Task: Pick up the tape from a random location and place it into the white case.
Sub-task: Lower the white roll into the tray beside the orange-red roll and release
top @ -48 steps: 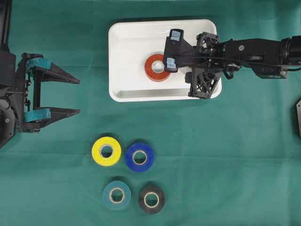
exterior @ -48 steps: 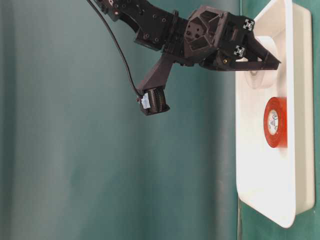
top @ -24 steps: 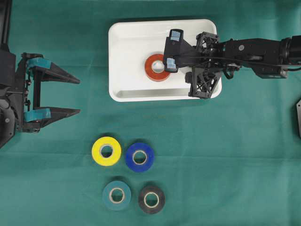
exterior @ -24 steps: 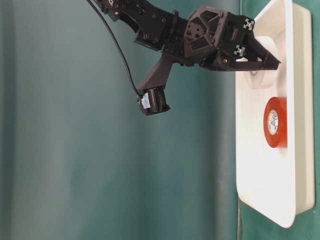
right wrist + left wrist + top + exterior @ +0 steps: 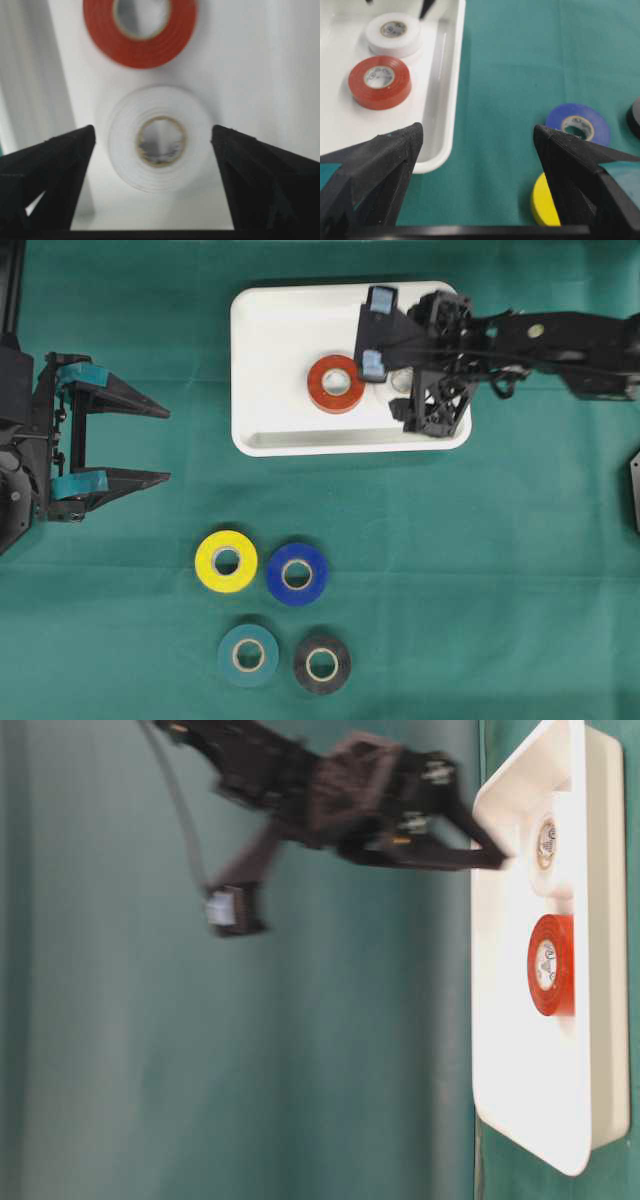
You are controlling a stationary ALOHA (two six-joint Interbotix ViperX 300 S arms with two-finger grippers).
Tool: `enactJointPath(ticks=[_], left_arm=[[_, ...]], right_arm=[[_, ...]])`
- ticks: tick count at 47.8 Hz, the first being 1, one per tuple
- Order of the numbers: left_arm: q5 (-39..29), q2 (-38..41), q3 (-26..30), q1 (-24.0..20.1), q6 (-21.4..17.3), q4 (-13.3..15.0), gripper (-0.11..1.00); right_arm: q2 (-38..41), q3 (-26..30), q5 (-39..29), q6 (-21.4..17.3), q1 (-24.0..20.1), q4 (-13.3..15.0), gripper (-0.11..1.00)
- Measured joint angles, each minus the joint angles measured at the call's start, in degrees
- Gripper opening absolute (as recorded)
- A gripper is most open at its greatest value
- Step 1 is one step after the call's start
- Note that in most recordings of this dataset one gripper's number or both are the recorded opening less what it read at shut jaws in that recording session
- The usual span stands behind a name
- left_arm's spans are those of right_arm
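white tape (image 5: 152,137): flat in the white case (image 5: 270,435), just beside the red tape (image 5: 336,383), directly below the right hand (image 5: 150,165), fingers spread apart either side, not touching. left hand (image 5: 150,440): fingers apart, holding nothing, well away; yellow tape (image 5: 226,561) nearest it on the desk.

One camera looks straight down on the whole green cloth-covered tabletop (image 5: 480,570). A second sits low at tabletop level, its picture turned sideways, close to the shallow white plastic tray (image 5: 600,1020). One camera on each wrist looks forward between its own tool's black fingers (image 5: 380,165), near the tray. All four views share the tray and the red tape roll (image 5: 336,383) inside.
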State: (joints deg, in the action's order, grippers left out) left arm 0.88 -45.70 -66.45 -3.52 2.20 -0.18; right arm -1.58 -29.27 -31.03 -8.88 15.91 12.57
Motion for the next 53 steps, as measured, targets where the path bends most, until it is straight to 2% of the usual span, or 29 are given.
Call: enactJointPath(ticks=[8, 16, 29, 37, 53], left_arm=[[0.0, 0.0, 0.0, 0.0, 0.0, 0.0, 0.98], [0.0, 0.0, 0.0, 0.0, 0.0, 0.0, 0.98], [0.0, 0.0, 0.0, 0.0, 0.0, 0.0, 0.98], [0.0, 0.0, 0.0, 0.0, 0.0, 0.1, 0.98], [0.0, 0.0, 0.0, 0.0, 0.0, 0.2, 0.98]], right_arm=[[-7.4, 1.8, -3.7, 0.1, 0.0, 0.7, 0.88], [-12.6, 2.1, -4.5, -0.4, 0.0, 1.8, 0.88], [-13.2, 2.1, -4.6, -0.8, 0.1, 2.0, 0.87], [-13.2, 2.1, -4.6, -2.5, -0.2, 2.0, 0.87], [-13.2, 2.0, -3.4, -4.5, -7.7, 1.9, 0.87]])
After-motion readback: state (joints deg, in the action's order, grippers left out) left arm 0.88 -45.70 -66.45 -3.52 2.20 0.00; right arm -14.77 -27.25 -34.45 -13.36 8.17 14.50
